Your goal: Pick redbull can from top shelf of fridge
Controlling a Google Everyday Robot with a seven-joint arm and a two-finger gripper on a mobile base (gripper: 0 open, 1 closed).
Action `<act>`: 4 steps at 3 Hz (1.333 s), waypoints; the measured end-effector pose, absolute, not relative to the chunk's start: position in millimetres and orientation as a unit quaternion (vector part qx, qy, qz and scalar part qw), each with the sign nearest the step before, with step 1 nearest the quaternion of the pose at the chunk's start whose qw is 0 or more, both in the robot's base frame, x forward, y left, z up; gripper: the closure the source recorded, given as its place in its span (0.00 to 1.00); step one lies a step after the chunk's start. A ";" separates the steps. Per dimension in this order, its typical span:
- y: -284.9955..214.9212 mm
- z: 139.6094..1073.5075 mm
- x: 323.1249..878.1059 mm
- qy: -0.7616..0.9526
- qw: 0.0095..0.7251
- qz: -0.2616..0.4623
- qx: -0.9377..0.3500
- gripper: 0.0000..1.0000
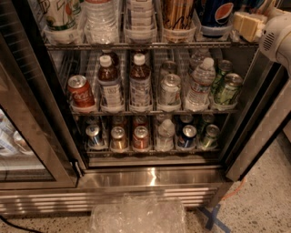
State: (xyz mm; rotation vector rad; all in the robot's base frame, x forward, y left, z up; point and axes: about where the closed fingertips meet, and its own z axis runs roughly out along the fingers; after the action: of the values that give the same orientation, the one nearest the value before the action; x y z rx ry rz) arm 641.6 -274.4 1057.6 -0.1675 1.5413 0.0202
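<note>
1 gripper [248, 25] hovers at right end of top shelf [150, 45]; cannot tell its grip.

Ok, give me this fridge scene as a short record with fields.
fridge: door open
top shelf: Pepsi can toward its right
gripper: upper right, at top shelf level, just right of the Pepsi can
redbull can: cannot make it out on the top shelf

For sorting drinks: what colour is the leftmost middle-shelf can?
The can is red, seen in the camera view; the gripper is at top right.
</note>
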 end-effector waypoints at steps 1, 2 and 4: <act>-274.5 1057.7 640.8 0.696 0.714 0.009 -0.076 0.39; -278.5 1068.3 650.6 0.689 0.721 0.002 -0.073 0.58; -278.3 1077.2 648.5 0.688 0.723 0.011 -0.063 1.00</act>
State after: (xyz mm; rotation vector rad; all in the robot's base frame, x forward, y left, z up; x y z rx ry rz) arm 648.5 -278.3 1077.2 -0.1401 1.5184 0.0253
